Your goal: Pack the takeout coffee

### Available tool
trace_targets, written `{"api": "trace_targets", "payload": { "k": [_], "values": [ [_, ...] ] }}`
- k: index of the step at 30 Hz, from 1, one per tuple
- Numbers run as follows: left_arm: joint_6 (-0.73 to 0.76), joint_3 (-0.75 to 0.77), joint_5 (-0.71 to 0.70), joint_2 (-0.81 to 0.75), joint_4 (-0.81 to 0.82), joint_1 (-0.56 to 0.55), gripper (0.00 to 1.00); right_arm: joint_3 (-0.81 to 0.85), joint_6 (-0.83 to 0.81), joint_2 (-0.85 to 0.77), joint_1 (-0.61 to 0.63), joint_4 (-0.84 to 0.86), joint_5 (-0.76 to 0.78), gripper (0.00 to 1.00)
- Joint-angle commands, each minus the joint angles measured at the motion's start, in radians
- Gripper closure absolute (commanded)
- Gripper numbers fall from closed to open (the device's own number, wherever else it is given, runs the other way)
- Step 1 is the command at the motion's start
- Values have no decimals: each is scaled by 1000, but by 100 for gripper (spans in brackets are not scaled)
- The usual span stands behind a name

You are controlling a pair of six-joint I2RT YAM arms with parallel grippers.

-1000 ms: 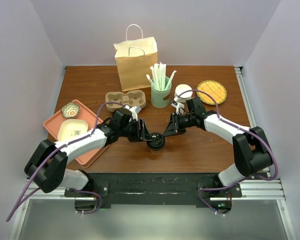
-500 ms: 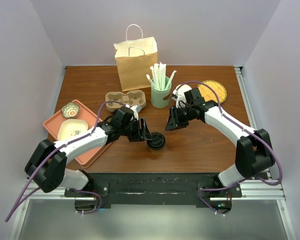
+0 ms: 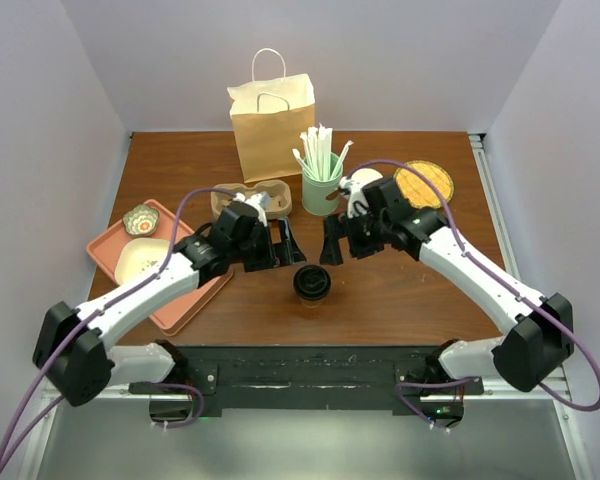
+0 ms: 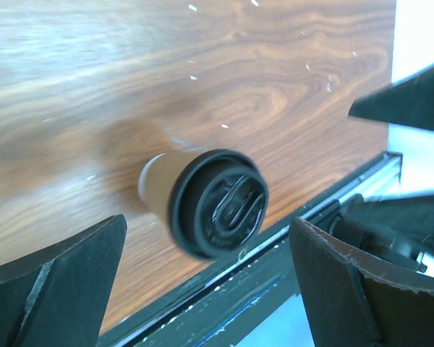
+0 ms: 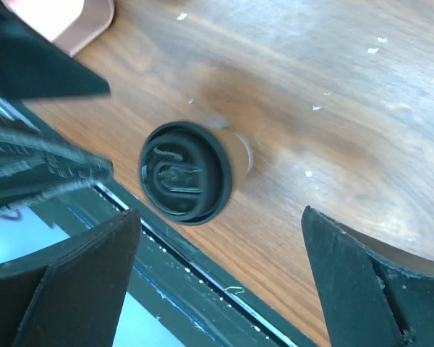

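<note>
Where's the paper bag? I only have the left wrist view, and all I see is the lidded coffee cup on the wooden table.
Observer: The paper bag stands upright at the far edge of the table, well beyond the takeout coffee and slightly to its left.
Operator: Is the right gripper holding the coffee?
Observer: No. The right gripper is open and apart from the cup, on its far side.
</note>
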Motion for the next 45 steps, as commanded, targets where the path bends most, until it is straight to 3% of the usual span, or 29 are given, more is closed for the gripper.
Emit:
{"api": "trace_targets", "payload": {
  "k": [1,2,6,12,25,34,39,42,45],
  "values": [
    [-3,3,-203,-157,-169,-3,0,47,78,6,165,13,197,2],
    [-15,-11,-292,-186,-226,-3,0,52,87,14,181,14,214,2],
    [-80,-17,-432,-328,-363,0,0,76,92,81,250,20,315,2],
    [-91,-28,-536,-477,-439,0,0,124,113,169,325,23,352,2],
    [-29,-23,-527,-466,-443,-1,0,138,176,270,402,-53,493,5],
    [-6,-3,-533,-452,-435,0,0,149,181,250,402,-95,601,26],
    [-9,-5,-533,-449,-426,-1,0,162,191,256,400,-151,648,30],
    [-11,-3,-530,-451,-423,0,0,159,192,255,379,-190,740,30],
    [-8,3,-532,-451,-424,0,0,112,176,213,269,-175,756,30]
  ]
}}
